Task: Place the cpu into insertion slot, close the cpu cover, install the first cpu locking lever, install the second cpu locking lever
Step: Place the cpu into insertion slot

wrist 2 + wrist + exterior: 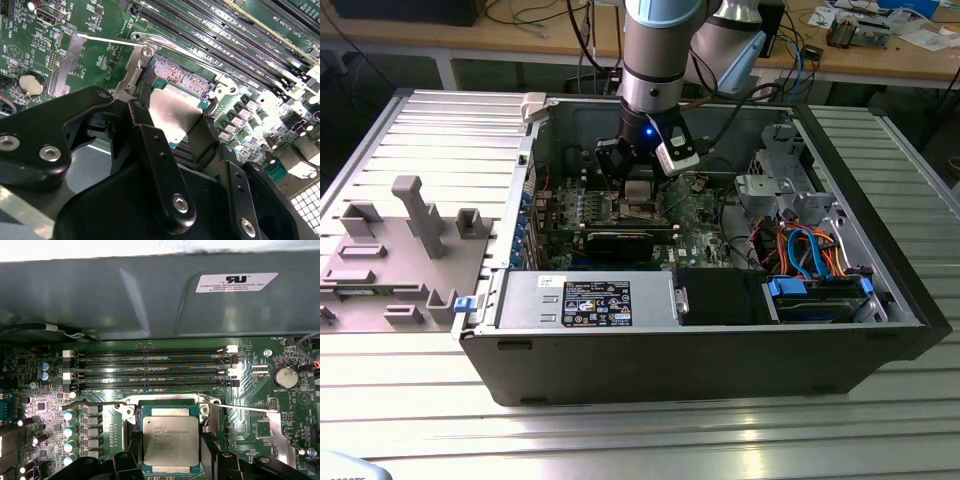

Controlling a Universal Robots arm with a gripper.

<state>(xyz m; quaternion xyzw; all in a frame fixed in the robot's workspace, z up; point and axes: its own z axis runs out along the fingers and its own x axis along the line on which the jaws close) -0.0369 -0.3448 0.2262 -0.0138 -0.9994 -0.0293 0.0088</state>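
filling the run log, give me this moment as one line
gripper: shut on small square silvery-tan metal-topped cpu | cpu: over exposed socket on green motherboard | seated: cannot tell

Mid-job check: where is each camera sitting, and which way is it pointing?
Exterior view: off the arm, above the open case, looking down into it; shows the arm and gripper.
First wrist view: on the wrist, facing the motherboard and the case wall; fingers flank the cpu.
Second wrist view: on the wrist, looking obliquely along the fingers at the cpu over the socket.
Shared: both wrist views show the cpu between the fingers.
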